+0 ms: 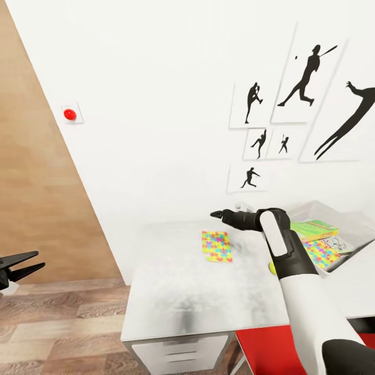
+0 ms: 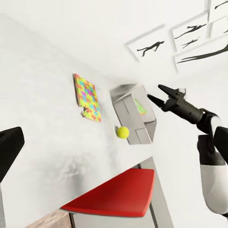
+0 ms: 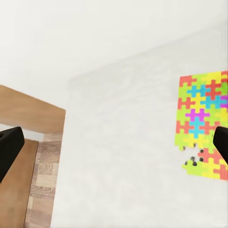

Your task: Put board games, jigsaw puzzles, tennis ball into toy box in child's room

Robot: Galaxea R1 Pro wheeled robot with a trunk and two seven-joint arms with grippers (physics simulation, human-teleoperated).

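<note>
A multicoloured jigsaw puzzle (image 1: 216,246) (image 2: 88,97) (image 3: 202,123) lies flat on the light grey table (image 1: 182,291). My right gripper (image 1: 215,214) (image 2: 156,93) hovers open above the table, near the jigsaw's far edge, holding nothing. The grey toy box (image 1: 319,204) (image 2: 135,114) stands at the table's right and holds a green board game (image 1: 315,228) and a second jigsaw (image 1: 320,253). The tennis ball (image 1: 271,269) (image 2: 123,132) rests on the table beside the box, partly hidden by my right arm. My left gripper (image 1: 36,262) hangs open and empty over the floor, left of the table.
A red chair seat (image 1: 271,346) (image 2: 118,194) is tucked under the table's near right. White drawers (image 1: 179,357) front the table's corner. Baseball silhouettes (image 1: 307,78) hang on the white wall, with a red button (image 1: 70,114) further left. A wooden panel (image 1: 31,182) bounds the left.
</note>
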